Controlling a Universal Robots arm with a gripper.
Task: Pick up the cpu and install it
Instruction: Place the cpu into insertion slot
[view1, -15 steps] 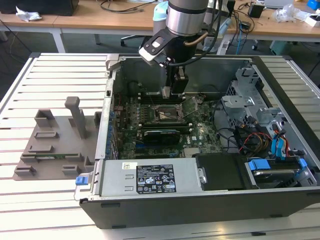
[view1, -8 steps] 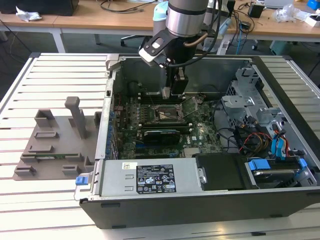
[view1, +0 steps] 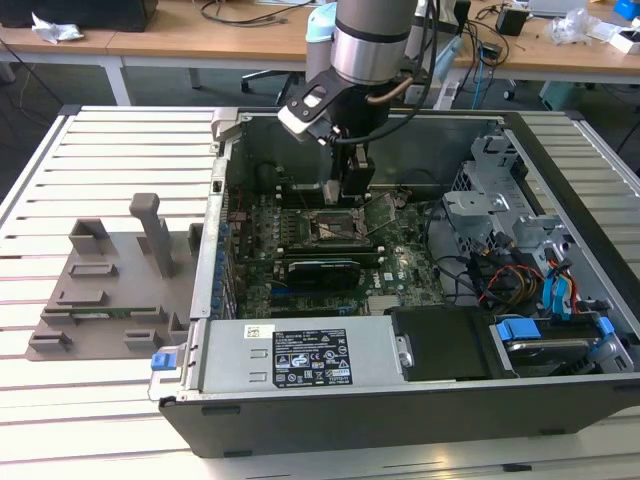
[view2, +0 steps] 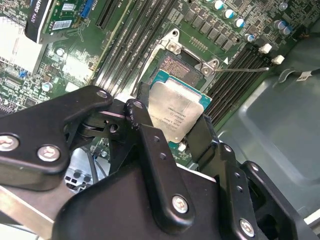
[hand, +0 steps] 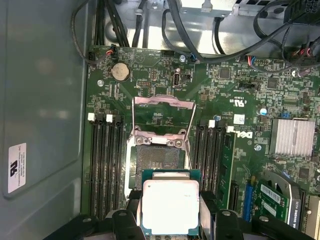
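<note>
The hand (hand: 170, 216) is clenched on the cpu (hand: 170, 202) by two opposite edges, holding it over the open socket (hand: 157, 159) inside the computer case (view1: 560, 130), not seated; the chip is judged light, rigid and fragile underneath, so best gripped by its rim.

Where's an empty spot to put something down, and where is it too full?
The slatted table is bare beyond the grey fixture, at the exterior view's left of the computer case. Inside, the open socket lies bare close by the cpu that the gripper holds. The corner with cables at the exterior view's right is crowded.
</note>
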